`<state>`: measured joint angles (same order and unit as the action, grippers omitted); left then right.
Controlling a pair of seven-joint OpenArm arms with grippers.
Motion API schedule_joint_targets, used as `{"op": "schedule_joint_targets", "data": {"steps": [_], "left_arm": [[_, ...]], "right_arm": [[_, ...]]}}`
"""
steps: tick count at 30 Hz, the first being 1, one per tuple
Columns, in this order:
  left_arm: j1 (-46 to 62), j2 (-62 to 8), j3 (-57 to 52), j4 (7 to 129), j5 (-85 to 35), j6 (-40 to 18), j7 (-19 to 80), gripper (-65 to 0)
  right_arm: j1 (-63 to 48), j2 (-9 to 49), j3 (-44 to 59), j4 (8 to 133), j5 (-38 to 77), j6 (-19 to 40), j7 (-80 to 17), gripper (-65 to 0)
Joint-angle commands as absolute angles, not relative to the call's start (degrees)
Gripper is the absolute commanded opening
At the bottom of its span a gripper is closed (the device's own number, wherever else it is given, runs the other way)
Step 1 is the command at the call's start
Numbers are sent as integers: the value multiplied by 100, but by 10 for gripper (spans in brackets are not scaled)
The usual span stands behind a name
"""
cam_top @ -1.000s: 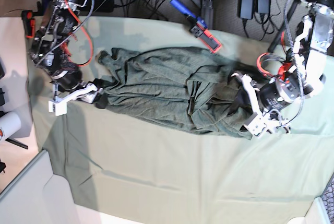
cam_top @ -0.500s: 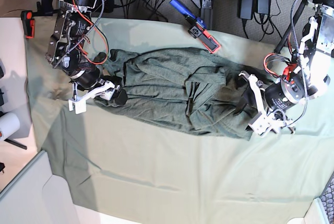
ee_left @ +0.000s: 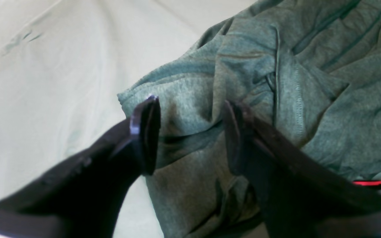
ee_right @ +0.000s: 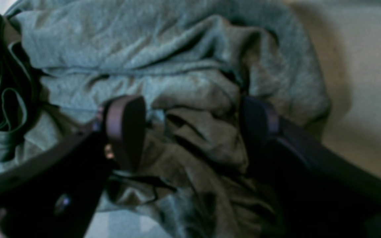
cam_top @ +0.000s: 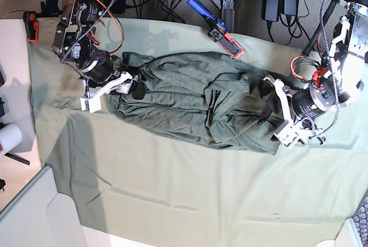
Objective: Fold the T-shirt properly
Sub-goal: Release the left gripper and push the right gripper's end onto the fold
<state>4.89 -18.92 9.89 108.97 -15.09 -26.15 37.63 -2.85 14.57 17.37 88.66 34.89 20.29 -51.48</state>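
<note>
Even daylight reaches my left wrist view, while my right one looks dimmer, a soft brown shadow on the cloth [ee_right: 369, 99] and my claw's fingers [ee_right: 124, 132] blurred.

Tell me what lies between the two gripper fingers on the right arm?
Bunched folds of the T-shirt show between the right gripper's open fingers in the right wrist view.

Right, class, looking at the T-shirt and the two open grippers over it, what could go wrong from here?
The T-shirt lies bunched and creased, so a fold made now might trap those wrinkles. The right gripper stands open over several overlapping layers, so closing could pinch more cloth than intended. The left gripper is open above a layered, rumpled part too, and might catch only the top layer, leaving the rest behind.
</note>
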Motion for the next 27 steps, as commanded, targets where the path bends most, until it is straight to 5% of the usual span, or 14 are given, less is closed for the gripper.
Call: {"op": "schedule_joint_targets", "data": {"steps": [1, 11, 19, 27], "left_arm": [[399, -1922, 963, 10975, -1568, -2641, 3623, -315], [399, -1922, 963, 10975, -1570, -2641, 3623, -315], [395, -1922, 961, 10975, -1566, -2639, 3618, -315], [395, -1922, 843, 10975, -1566, -2639, 3616, -315]], "right_arm": [[-257, 1503, 1732, 8903, 3454, 1994, -5297, -214], [-257, 1505, 1133, 8901, 3334, 1994, -5242, -227], [-255, 1505, 674, 8903, 2902, 1992, -4768, -637], [-224, 1507, 845, 8956, 2698, 1992, -4689, -650]]}}
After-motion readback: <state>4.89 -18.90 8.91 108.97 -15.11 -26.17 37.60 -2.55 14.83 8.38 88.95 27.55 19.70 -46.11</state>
